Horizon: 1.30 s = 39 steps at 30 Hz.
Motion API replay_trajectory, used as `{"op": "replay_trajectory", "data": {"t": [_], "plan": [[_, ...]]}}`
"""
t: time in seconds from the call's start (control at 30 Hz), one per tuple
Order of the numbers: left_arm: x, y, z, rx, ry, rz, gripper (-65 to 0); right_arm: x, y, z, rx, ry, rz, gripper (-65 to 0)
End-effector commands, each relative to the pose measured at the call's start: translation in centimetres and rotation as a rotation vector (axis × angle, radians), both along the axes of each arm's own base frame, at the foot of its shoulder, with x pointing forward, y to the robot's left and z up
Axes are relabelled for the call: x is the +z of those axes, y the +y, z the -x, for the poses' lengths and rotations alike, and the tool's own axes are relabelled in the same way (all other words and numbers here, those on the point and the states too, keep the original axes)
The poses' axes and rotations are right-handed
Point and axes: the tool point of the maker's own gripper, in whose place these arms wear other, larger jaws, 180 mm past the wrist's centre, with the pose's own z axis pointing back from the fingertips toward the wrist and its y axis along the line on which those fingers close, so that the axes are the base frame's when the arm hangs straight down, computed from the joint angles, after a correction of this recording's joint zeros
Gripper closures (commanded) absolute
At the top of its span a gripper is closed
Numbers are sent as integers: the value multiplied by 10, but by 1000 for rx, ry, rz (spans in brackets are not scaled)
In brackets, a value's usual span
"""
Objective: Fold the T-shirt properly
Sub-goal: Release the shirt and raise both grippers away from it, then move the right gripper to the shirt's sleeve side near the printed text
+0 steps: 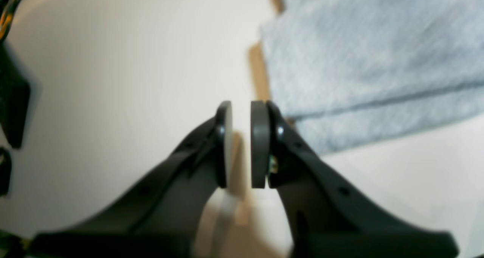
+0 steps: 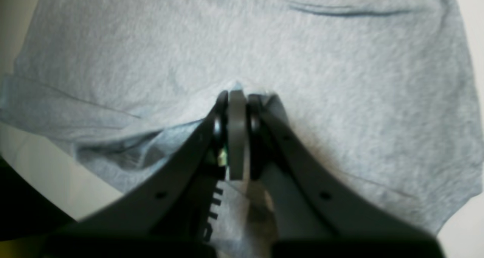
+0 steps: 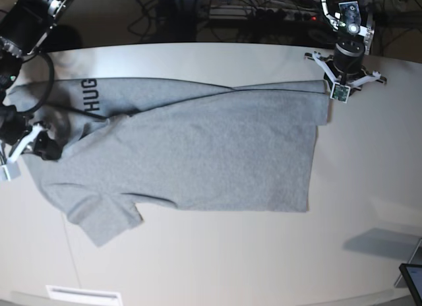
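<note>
The pale, smooth worktop (image 3: 217,266) carries the large heather-grey cotton T-shirt (image 3: 198,154) spread across its middle, black lettering at ten o'clock, where the right tool (image 2: 237,99) is clamped on a fold of cloth, while the left tool (image 1: 241,110) hovers slightly parted and empty at two o'clock.

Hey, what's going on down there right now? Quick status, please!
Right gripper pinched shut on the T-shirt. Left gripper slightly open, empty, beside the shirt's edge. Shirt partly folded over on the table. Nothing in the way.
</note>
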Motion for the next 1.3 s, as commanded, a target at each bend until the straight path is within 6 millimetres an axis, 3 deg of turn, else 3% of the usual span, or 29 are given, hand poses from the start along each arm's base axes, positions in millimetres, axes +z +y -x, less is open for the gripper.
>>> {"op": "replay_trajectory", "data": {"t": [0.0, 0.43, 0.67, 1.27], "plan": [[10, 0, -4, -10, -37, -8, -94, 18, -6, -12, -5, -63, 0, -1], [2, -19, 6, 34, -36, 57, -94, 40, -17, -38, -9, -114, 9, -1], [2, -20, 13, 35, -26, 57, -94, 37, -6, -54, 51, -89, 1, -1], [-2, -21, 22, 36, -3, 60, -94, 43, -5, -61, 40, -118, -18, -1]]}}
